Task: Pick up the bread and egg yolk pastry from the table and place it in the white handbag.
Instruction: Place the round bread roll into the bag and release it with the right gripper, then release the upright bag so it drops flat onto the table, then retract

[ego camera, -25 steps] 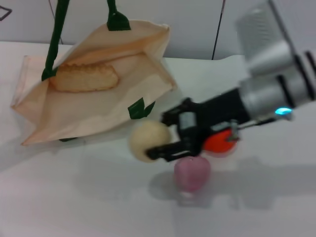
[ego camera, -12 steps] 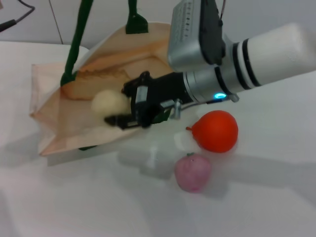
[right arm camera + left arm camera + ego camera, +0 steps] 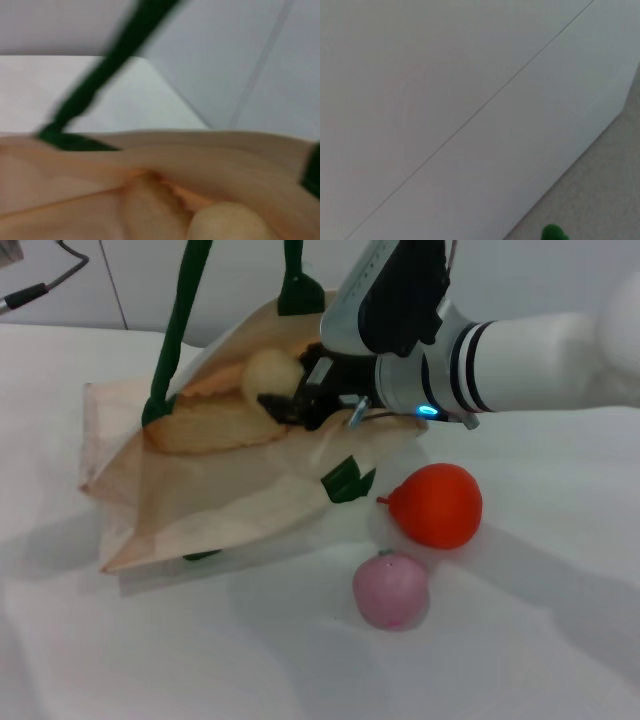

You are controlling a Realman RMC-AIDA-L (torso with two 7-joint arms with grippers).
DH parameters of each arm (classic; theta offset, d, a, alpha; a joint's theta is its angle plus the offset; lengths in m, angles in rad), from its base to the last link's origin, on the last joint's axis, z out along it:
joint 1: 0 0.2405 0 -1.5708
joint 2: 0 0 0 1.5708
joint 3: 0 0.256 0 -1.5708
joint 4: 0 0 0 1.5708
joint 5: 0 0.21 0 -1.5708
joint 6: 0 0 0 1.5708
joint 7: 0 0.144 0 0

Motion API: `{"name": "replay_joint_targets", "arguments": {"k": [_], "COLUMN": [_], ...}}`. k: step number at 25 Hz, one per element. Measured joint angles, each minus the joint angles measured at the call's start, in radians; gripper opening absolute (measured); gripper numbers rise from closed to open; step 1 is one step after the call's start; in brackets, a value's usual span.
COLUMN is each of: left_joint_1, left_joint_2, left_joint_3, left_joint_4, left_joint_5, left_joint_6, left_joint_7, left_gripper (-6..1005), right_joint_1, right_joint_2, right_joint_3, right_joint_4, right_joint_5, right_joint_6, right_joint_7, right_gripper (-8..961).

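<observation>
The white handbag (image 3: 200,495) lies on the table with its mouth open and its dark green handles (image 3: 180,330) rising out of the top of the head view. The striped bread (image 3: 215,427) lies inside it. My right gripper (image 3: 277,388) is shut on the egg yolk pastry (image 3: 268,372) and holds it in the bag's mouth, just above the bread. In the right wrist view the pastry (image 3: 225,227) is close up, over the bag's inside (image 3: 225,155), with a handle (image 3: 100,95) beyond. The left gripper is out of view.
An orange pear-shaped fruit (image 3: 437,504) and a pink round fruit (image 3: 391,589) sit on the white table to the right of the bag, under my right arm (image 3: 520,365). The left wrist view shows only a wall and a green scrap (image 3: 553,233).
My right gripper carried the pastry from above the table near the pink fruit, left and away, into the bag's mouth. The bag shifted slightly to the right.
</observation>
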State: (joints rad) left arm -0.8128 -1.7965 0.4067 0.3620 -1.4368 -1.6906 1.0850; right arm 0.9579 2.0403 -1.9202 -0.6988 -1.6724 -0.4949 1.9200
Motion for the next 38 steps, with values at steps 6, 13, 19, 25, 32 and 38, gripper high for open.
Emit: {"name": "replay_joint_targets", "arguments": {"k": [6, 13, 19, 25, 32, 38], "left_joint_1": [0.0, 0.012, 0.038, 0.059, 0.085, 0.101], "left_joint_2": [0.0, -0.003, -0.003, -0.002, 0.003, -0.003], "left_joint_3": [-0.011, -0.016, -0.016, -0.015, -0.017, -0.006], "left_joint_4": [0.001, 0.01, 0.026, 0.036, 0.033, 0.028], "left_joint_5": [-0.009, -0.029, -0.05, -0.068, -0.088, -0.073], "left_joint_6": [-0.04, -0.058, -0.058, -0.058, -0.028, 0.079], "left_joint_7": [-0.002, -0.003, 0.0, -0.003, 0.008, 0.048], "left_gripper": [254, 257, 260, 262, 265, 267], "right_joint_1": [-0.003, -0.003, -0.029, -0.18, -0.321, -0.352], "right_joint_2": [0.0, -0.003, -0.01, -0.02, -0.017, -0.019], "right_joint_3": [-0.061, -0.062, -0.004, 0.169, 0.515, 0.85], "right_joint_4": [0.02, 0.033, -0.019, -0.193, -0.272, -0.138], "right_joint_5": [-0.001, 0.002, 0.013, 0.004, 0.03, 0.175], "right_joint_6": [0.163, 0.182, 0.043, -0.19, -0.555, -0.936], "right_joint_7": [0.063, 0.085, 0.079, -0.012, -0.166, -0.388], "right_gripper": [540, 541, 611, 867, 888, 888]}}
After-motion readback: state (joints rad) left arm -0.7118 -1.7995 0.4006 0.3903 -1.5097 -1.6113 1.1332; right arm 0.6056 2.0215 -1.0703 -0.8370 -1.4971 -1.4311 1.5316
